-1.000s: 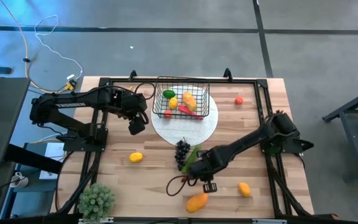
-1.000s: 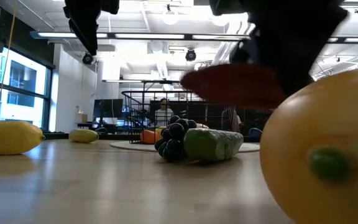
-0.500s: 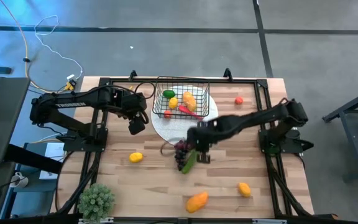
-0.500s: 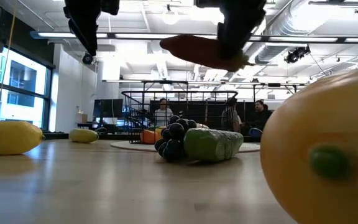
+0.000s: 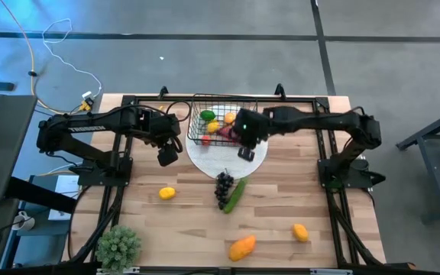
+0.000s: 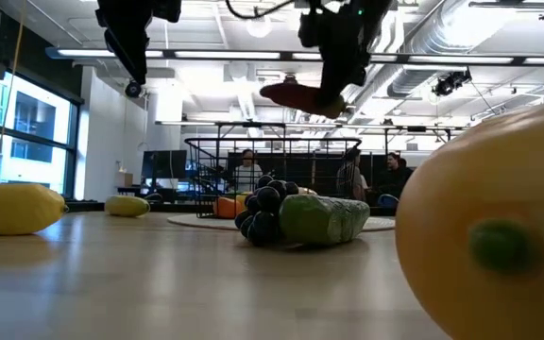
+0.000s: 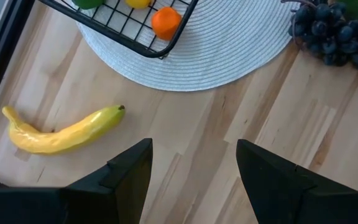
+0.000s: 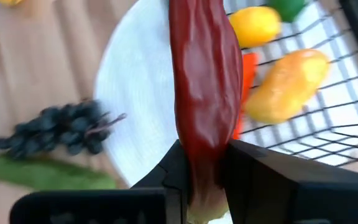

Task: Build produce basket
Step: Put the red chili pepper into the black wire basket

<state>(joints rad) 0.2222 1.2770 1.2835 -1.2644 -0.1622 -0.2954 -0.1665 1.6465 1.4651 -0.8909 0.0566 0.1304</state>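
Observation:
The black wire basket [image 5: 221, 121] stands on a round white plate [image 5: 228, 162] and holds a lemon [image 8: 253, 25], a mango [image 8: 288, 78], a lime and a red chilli. My right gripper [image 5: 243, 145] hangs over the basket's near right corner, shut on a dark red chilli [image 8: 202, 81]. My left gripper [image 7: 191, 174] hovers open left of the plate, above bare table, with a banana [image 7: 61, 130] lying on its far side. Grapes [image 5: 224, 186] and a cucumber [image 5: 237, 195] lie just near of the plate. My right gripper pinches the dark red chilli between its two fingers [image 8: 247, 168] near one end [image 8: 197, 186]. The fingers slant down from the table's right, and the chilli runs on past their tips. It is lifted clear, roughly level above the basket's rim [image 6: 296, 94].
A lemon [image 5: 167, 193], a mango [image 5: 242, 247] and a small orange fruit [image 5: 301, 231] lie on the near half of the table. A tomato [image 5: 293, 122] sits at the far right, a potted plant [image 5: 118, 246] at the near left corner.
My right gripper has carried the dark red chilli from near the table's front edge toward the far edge and upward, passing over the grapes to the basket, rolling its wrist on the way. It has stayed shut on the chilli.

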